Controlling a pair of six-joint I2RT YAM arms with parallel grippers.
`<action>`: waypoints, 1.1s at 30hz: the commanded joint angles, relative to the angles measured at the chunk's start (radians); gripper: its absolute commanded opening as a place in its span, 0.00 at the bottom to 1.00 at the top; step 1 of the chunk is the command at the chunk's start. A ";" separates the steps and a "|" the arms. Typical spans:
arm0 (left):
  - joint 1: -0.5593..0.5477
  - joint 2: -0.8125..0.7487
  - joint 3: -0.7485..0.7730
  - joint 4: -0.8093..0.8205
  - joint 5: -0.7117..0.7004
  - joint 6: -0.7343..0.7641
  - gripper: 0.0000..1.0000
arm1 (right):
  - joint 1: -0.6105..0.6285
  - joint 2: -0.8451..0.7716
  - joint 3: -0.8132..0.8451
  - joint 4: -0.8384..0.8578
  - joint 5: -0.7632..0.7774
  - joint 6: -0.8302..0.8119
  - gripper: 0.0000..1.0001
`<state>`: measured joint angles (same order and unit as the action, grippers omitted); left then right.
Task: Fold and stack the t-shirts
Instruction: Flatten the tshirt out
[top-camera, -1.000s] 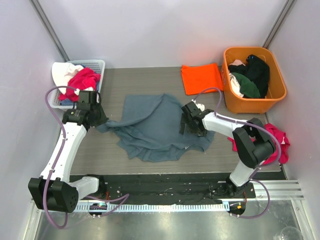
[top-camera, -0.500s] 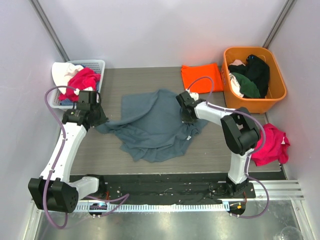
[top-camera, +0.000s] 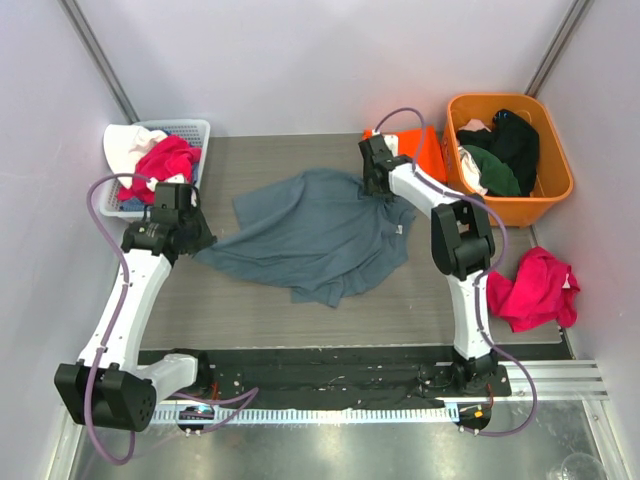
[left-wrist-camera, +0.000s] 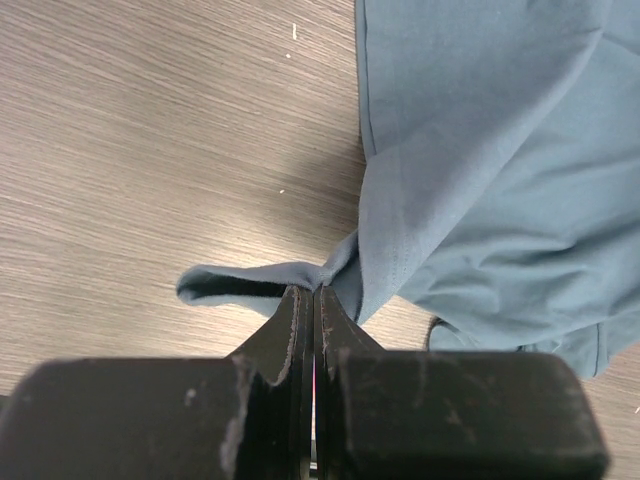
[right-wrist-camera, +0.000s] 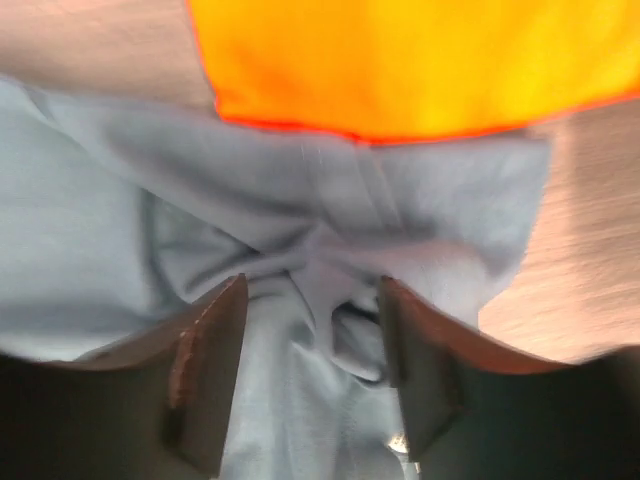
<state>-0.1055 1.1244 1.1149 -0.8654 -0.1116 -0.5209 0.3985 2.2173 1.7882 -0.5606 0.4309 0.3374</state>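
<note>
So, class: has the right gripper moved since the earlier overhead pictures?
Yes. The right gripper has travelled away from the robot, up the overhead view, and is now level with the orange tub, beside the orange t-shirt.

The left gripper (left-wrist-camera: 312, 300) pinches a fold of the blue-grey t-shirt (left-wrist-camera: 490, 170) above the wood-grain table (left-wrist-camera: 150, 150)

The table (top-camera: 260, 165) is viewed from high above its 6 o'clock edge, facing 12 o'clock. The grey shirt (top-camera: 320, 235) is shared by all views: its 9 o'clock edge is seen close from the left wrist, its 1 o'clock corner, blurred, from the right.
</note>
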 joint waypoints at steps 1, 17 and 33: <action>-0.002 -0.035 -0.012 0.019 0.009 -0.007 0.00 | -0.003 -0.190 0.010 0.016 -0.094 -0.037 0.75; -0.002 0.028 -0.020 0.095 0.072 -0.025 0.00 | 0.299 -0.912 -0.723 -0.065 -0.253 0.287 0.86; -0.002 -0.021 -0.050 0.068 0.061 -0.022 0.00 | 0.341 -0.765 -0.926 0.163 -0.167 0.313 0.84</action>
<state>-0.1051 1.1381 1.0771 -0.8093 -0.0509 -0.5430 0.7395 1.4021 0.8406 -0.4847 0.2520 0.6586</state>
